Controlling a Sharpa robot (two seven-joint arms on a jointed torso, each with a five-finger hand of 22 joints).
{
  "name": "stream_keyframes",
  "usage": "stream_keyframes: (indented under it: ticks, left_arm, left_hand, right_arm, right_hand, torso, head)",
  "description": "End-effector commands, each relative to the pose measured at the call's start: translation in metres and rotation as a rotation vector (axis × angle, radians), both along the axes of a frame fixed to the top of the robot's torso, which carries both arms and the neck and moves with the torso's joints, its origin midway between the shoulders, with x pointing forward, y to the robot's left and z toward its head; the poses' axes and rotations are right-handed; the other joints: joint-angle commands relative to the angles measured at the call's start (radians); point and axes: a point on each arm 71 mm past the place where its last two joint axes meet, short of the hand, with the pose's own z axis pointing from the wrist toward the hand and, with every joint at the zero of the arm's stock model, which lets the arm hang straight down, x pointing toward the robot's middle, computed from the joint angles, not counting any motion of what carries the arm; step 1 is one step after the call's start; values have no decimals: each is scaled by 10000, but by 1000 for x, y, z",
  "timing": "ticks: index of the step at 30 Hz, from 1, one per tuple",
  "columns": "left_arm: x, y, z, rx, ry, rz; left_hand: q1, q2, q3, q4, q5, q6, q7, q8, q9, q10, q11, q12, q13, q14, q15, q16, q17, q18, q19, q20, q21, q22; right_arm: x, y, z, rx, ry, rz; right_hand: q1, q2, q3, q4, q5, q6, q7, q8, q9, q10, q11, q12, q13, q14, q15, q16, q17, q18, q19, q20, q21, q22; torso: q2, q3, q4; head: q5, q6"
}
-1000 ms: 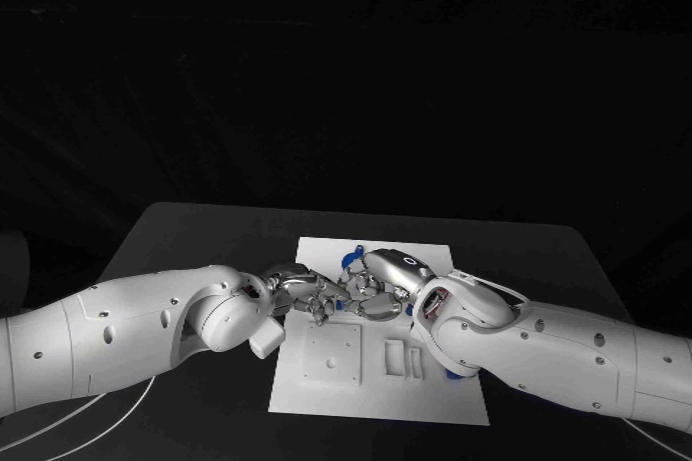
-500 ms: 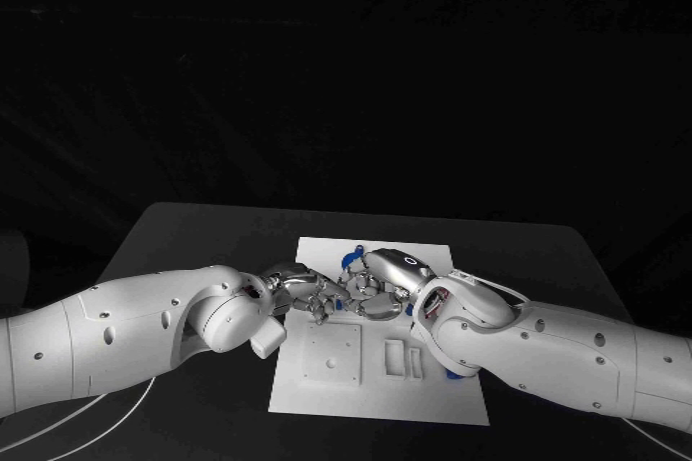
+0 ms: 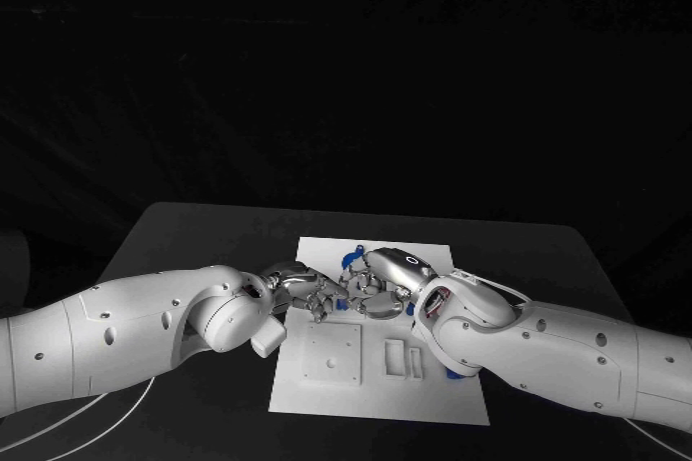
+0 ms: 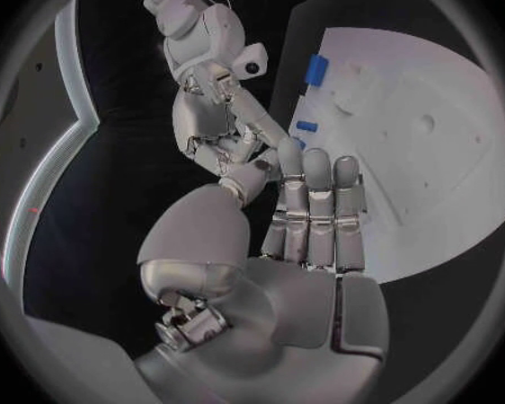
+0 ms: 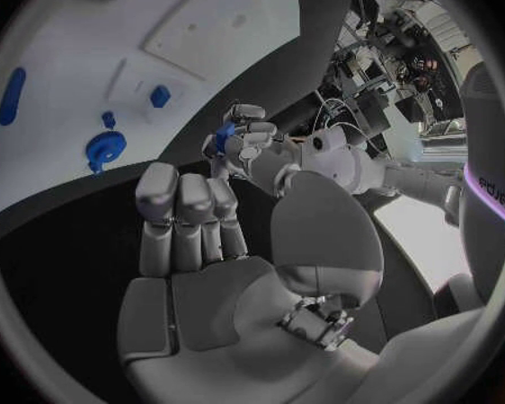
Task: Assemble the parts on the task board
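White board (image 3: 378, 376) lies mid-table, and most of the assembly looks undone. Both hands meet above its far half, fingertips nearly touching. The left hand (image 3: 299, 293) pinches a small blue part (image 5: 225, 133) between thumb and fingertip, shown plainly in the right wrist view; the rest of its fingers are curled in close. The right hand (image 3: 378, 286) faces it with fingers bent inward and side by side; I cannot tell whether it also grips the part or merely stands ready to take it.

On the board several blue parts are loose or only partly placed: a round piece (image 5: 104, 144) with a peg beside it, a small block (image 5: 159, 96), a long slim piece (image 5: 11, 96) by one edge, and one more peeking out at the board's right edge under the right arm (image 3: 456, 374). Recesses near the board's front edge (image 3: 402, 359) appear empty.

My judgement: an early stage, one part in hand, not yet seated, the others waiting.
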Motion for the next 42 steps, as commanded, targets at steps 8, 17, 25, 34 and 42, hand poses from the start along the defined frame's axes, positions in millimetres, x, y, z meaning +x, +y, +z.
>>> stream_keyframes:
  ticks: [8, 17, 25, 34, 42]
  left_arm:
    - [3, 3, 1, 126, -265, 269]
    - [5, 7, 2, 130, -343, 390]
    - [6, 10, 2, 148, -405, 532]
    - [7, 13, 3, 58, -492, 729]
    - [9, 15, 4, -34, -600, 1011]
  left_hand:
    - [-43, 77, 73, 17, 6, 283, -139, 9, 144, 40, -36, -42, 15, 7, -82, 61, 19, -147, 54, -726, 64, 212]
    - [-43, 75, 85, 14, 7, 284, -141, 14, 146, 44, -39, -40, 18, 11, -85, 62, 21, -146, 58, -729, 67, 211]
    - [-47, 68, 98, 11, 6, 288, -144, 23, 150, 49, -41, -39, 21, 15, -88, 64, 23, -146, 63, -732, 72, 210]
    - [-49, 65, 107, 9, 6, 289, -146, 28, 152, 52, -43, -38, 24, 18, -90, 65, 24, -146, 67, -734, 75, 209]
    - [-53, 57, 121, 3, 7, 291, -148, 34, 154, 60, -46, -36, 28, 24, -94, 67, 26, -145, 73, -737, 80, 208]
  right_arm:
    - [-1, -3, 1, 175, -10, -62]
    - [10, -27, -2, 1419, 1080, -1469]
    - [18, -44, -10, 2480, 3051, -2601]
    - [16, -45, -23, 3289, 5603, -3332]
    - [13, -42, -33, 4200, 7642, -3837]
  right_hand:
    - [-36, -152, 26, 98, -24, -28, 65, 26, -6, -84, 10, -96, -39, 5, 90, -70, -17, 992, -2, -78, -72, 85]
    - [-227, -411, -108, 422, 144, -327, 156, -134, -87, -173, 94, -160, -92, 19, 167, -97, -22, 992, 15, -76, -105, 75]
    - [-902, -474, -920, 862, 448, -554, 246, -208, -103, -230, 183, -113, -58, 25, 253, -94, 0, 992, 23, -131, -127, 84]
    - [-1155, -396, -1244, 1077, 505, -600, 253, -203, -94, -299, 191, -115, -66, 13, 260, -102, 13, 992, -13, -160, -164, 90]
    - [-1376, -226, -1680, 1067, 522, -687, 273, -219, -91, -348, 210, -65, -35, -3, 279, -91, 43, 992, -60, -189, -172, 121]
  torso:
    - [-2, -1, 4]
    - [-1, -3, 1]
    - [-4, -6, -1]
    - [-9, -13, -2]
    - [-6, -14, -6]
  head:
    - [7, 3]
    - [23, 10]
    - [43, 27]
    - [49, 38]
    - [39, 46]
